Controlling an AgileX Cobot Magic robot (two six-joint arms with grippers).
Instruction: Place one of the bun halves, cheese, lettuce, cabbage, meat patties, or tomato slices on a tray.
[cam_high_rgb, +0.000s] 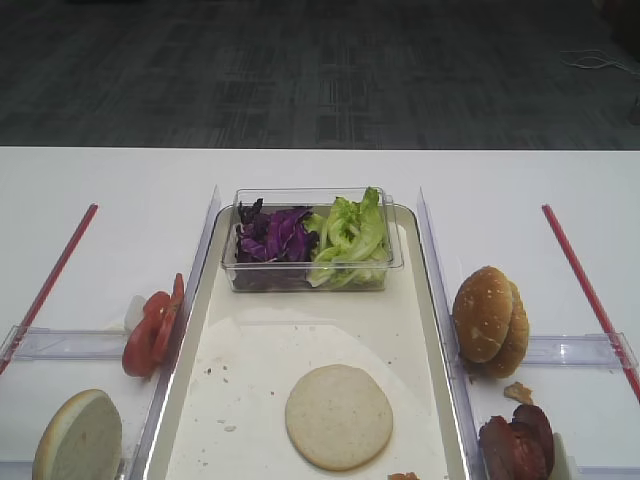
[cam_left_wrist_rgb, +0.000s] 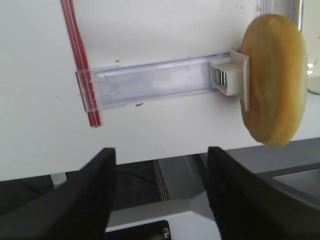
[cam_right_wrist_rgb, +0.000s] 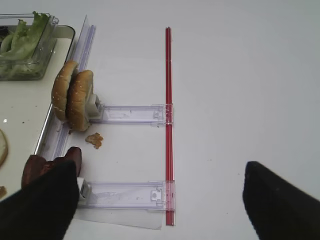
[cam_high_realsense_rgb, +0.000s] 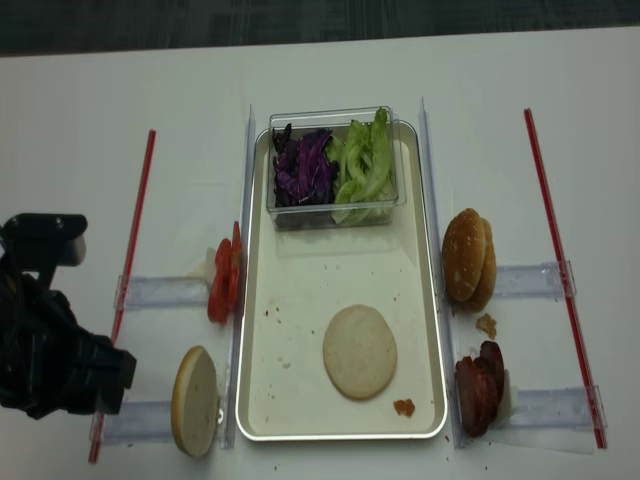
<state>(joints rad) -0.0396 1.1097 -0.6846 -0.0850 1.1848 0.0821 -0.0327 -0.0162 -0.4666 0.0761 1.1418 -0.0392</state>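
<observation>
A pale bun half (cam_high_rgb: 339, 416) lies flat on the off-white tray (cam_high_rgb: 205, 330). Another bun half (cam_left_wrist_rgb: 272, 80) stands on edge left of the tray. Tomato slices (cam_high_rgb: 152, 330) stand behind it. Cabbage (cam_high_rgb: 272, 235) and lettuce (cam_high_rgb: 350, 238) fill a clear box at the tray's far end. Meat patties (cam_high_rgb: 517, 445) stand right of the tray. No cheese is in view. My left gripper (cam_left_wrist_rgb: 161, 170) is open and empty over the table's front edge, left of the standing bun half. My right gripper (cam_right_wrist_rgb: 162, 200) is open wide, its left finger (cam_right_wrist_rgb: 47, 202) overlapping the patties (cam_right_wrist_rgb: 50, 162).
Two golden speckled buns (cam_high_rgb: 490, 320) stand on edge right of the tray. Clear plastic rails (cam_right_wrist_rgb: 130, 114) and red strips (cam_right_wrist_rgb: 168, 125) lie on both sides of the white table. A crumb (cam_right_wrist_rgb: 93, 140) lies near the buns. My left arm (cam_high_realsense_rgb: 50, 350) sits at the front left.
</observation>
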